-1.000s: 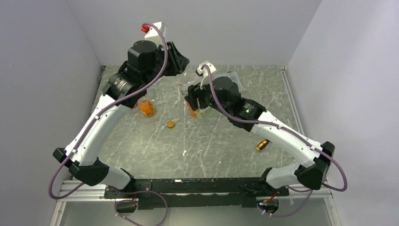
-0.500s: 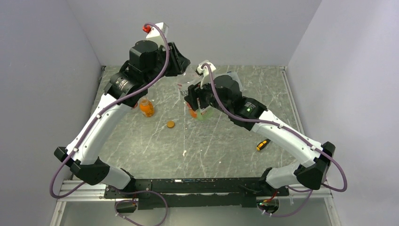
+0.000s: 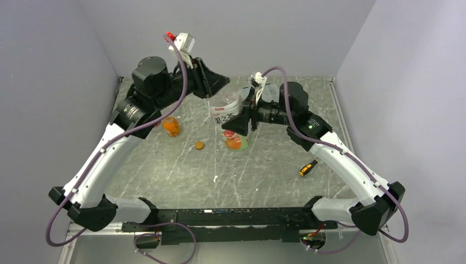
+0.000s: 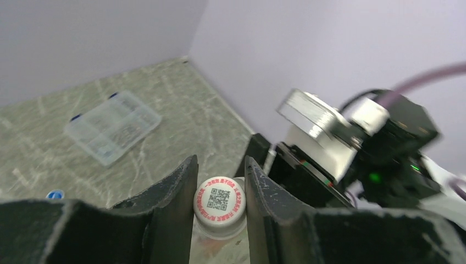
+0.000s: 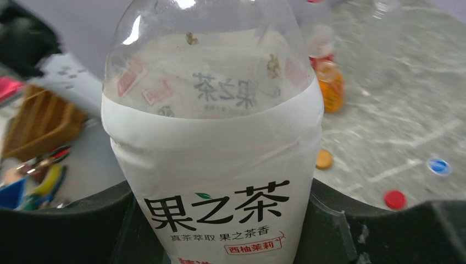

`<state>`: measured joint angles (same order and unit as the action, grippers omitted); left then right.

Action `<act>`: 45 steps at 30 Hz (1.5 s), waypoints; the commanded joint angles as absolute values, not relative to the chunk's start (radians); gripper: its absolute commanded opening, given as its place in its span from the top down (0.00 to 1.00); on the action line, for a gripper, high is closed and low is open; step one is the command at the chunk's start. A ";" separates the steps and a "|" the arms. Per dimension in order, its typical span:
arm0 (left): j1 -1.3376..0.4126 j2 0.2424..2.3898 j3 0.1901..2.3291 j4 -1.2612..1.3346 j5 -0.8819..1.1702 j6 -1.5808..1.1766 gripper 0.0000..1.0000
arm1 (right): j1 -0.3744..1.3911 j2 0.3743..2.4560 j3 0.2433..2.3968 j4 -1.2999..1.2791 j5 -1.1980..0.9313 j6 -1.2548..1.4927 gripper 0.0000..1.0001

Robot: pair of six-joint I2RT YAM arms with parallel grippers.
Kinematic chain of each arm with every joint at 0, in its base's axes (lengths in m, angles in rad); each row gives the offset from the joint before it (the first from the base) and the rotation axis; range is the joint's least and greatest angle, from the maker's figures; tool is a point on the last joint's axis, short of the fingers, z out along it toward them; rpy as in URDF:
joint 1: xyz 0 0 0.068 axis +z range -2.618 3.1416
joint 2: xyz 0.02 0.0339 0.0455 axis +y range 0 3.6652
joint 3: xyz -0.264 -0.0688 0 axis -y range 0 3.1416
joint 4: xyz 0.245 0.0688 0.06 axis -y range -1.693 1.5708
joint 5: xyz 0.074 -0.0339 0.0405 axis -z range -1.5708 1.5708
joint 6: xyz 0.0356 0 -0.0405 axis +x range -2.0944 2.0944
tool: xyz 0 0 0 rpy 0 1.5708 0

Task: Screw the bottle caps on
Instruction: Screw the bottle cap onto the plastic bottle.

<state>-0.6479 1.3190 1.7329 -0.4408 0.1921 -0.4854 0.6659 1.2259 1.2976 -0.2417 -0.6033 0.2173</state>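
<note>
My right end effector (image 5: 220,231) clamps the white-labelled clear plastic bottle (image 5: 220,165) steady, so my left end effector (image 4: 220,187), at its 12 o'clock, pinches the whitish round cap (image 4: 220,201) for twisting.

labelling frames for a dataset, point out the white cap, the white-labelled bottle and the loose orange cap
white cap (image 4: 220,199): left wrist view, on its printed top.
white-labelled bottle (image 5: 214,165): right wrist view, on the front of its label.
orange cap (image 3: 199,145): top view, on its middle.
</note>
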 commanded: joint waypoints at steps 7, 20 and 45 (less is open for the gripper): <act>-0.644 1.213 1.623 -0.143 0.802 -0.487 1.00 | 0.644 1.199 1.295 0.405 -1.202 0.613 1.00; -0.644 1.269 1.623 0.193 1.187 -0.696 1.00 | 0.678 1.228 1.372 0.533 -1.314 0.738 1.00; -0.640 1.290 1.874 -0.451 0.126 -0.403 0.09 | 0.752 1.217 1.438 -0.281 -0.324 0.190 1.00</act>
<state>-0.6411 1.2373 1.7916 -0.3424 0.3840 -0.4076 0.7200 1.2064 1.4342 -0.2718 -0.5900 0.2165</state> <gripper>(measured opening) 0.936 0.645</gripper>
